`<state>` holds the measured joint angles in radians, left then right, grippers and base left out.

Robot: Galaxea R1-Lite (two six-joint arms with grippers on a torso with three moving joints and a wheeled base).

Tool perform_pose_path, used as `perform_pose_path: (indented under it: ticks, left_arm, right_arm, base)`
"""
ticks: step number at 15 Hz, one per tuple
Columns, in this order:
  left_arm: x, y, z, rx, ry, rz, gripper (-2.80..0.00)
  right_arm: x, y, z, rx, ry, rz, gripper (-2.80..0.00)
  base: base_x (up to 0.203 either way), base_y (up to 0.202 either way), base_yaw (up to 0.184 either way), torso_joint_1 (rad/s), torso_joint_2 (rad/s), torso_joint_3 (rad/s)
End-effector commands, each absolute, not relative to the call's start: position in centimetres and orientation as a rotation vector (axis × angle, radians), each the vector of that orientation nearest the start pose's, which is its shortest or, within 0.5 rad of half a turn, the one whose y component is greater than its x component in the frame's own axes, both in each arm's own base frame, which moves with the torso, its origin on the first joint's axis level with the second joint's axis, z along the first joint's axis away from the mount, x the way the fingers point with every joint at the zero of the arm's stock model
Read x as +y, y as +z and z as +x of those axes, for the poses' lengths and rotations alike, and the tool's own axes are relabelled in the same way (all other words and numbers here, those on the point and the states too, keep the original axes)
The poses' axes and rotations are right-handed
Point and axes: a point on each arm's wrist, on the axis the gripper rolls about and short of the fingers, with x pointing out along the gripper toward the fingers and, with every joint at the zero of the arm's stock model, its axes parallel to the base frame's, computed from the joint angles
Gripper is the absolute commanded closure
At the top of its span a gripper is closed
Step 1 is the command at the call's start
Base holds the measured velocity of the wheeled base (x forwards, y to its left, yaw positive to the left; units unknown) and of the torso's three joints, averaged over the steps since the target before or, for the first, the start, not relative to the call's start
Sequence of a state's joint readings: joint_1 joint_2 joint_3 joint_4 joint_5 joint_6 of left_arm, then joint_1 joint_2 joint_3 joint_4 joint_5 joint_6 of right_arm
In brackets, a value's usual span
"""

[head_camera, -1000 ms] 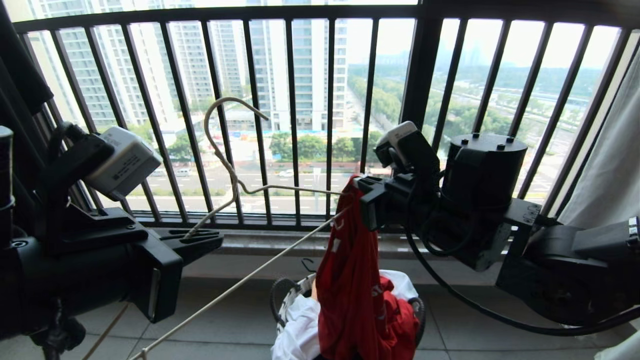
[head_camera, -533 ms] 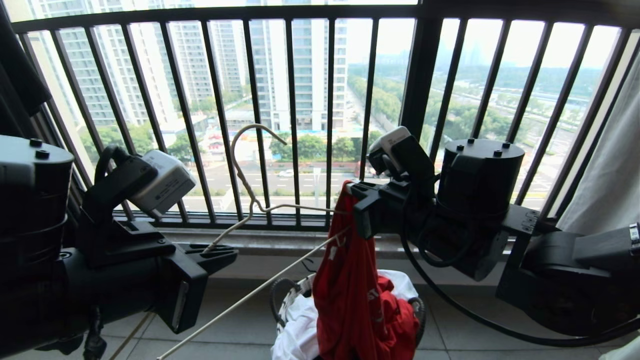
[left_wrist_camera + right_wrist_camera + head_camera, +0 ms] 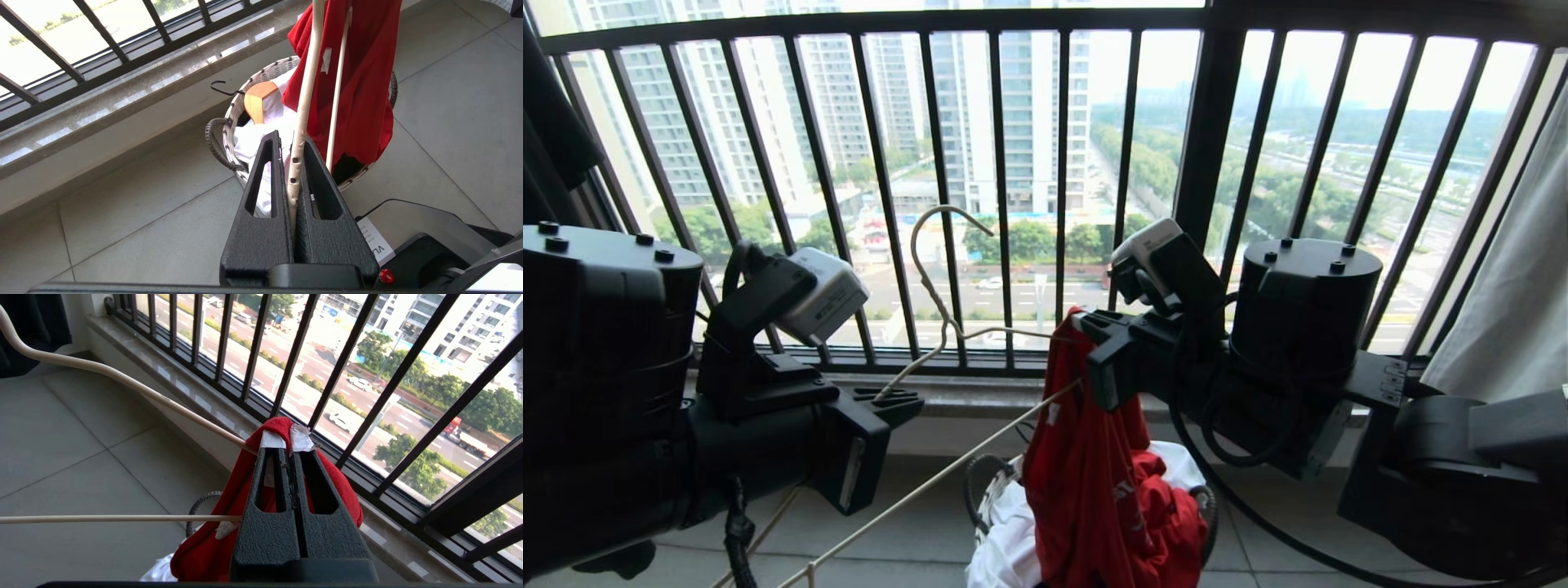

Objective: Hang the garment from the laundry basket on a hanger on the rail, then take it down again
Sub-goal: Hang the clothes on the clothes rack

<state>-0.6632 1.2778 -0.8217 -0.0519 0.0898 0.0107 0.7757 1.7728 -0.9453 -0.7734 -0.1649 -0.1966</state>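
A: Which step is in hand?

B: I judge it is the threading of the hanger [image 3: 947, 327] into the garment [image 3: 1094, 482]; nothing is near the rail, which I cannot see in any view. The laundry basket [image 3: 980, 490] stands on the floor, below and between both grippers, and the lower part of the red garment reaches down into it (a white cloth and a wooden hanger [image 3: 256, 100] lie in there too).

A: And the grippers?

B: The right gripper [image 3: 1090, 327] is clamped on the collar of the garment, near the white label, and holds it up above the basket. The left gripper [image 3: 898, 400] is closed on one cream arm of the hanger. The far end of the hanger goes into the red cloth, just beside the right gripper's fingers.

A: What does the next move call for?

B: I think the left gripper must push the hanger further through the neck opening, while the right one keeps the collar up. The cloth may bunch on the wire.
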Motion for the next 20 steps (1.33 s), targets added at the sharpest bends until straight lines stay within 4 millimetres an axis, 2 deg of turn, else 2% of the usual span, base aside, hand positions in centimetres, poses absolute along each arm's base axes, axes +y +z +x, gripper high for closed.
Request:
perform_pose_path:
  ticks: [1, 9, 12, 17, 20]
  left_arm:
    - [-12.4, 23.1, 16.3, 0.407, -0.564, 0.173, 0.0]
    - [-12.8, 22.4, 16.7, 0.407, -0.567, 0.173, 0.0]
    - [-13.5, 22.5, 16.6, 0.381, -0.592, 0.138, 0.0]
    - [-15.1, 21.4, 18.5, 0.308, -0.537, 0.088, 0.0]
    - [-16.0, 20.8, 19.8, 0.276, -0.463, 0.074, 0.0]
  right_arm:
    - [23.8, 21.0, 23.8, -0.015, 0.633, -0.214, 0.0]
    - [25.3, 21.1, 21.9, -0.004, 0.706, -0.157, 0.0]
    - [25.7, 20.9, 22.0, -0.016, 0.71, -0.153, 0.0]
    - [26.5, 22.1, 21.4, -0.113, 0.725, -0.084, 0.0]
    - [27.0, 21.8, 21.1, -0.117, 0.74, -0.068, 0.0]
  base:
    - [0.0, 0.0, 0.0, 0.0, 0.0, 0.0]
    - [0.0, 0.0, 0.0, 0.0, 0.0, 0.0]
    - [0.0, 0.0, 0.0, 0.0, 0.0, 0.0]
    - [0.0, 0.0, 0.0, 0.0, 0.0, 0.0]
    - [0.0, 0.0, 0.0, 0.0, 0.0, 0.0]
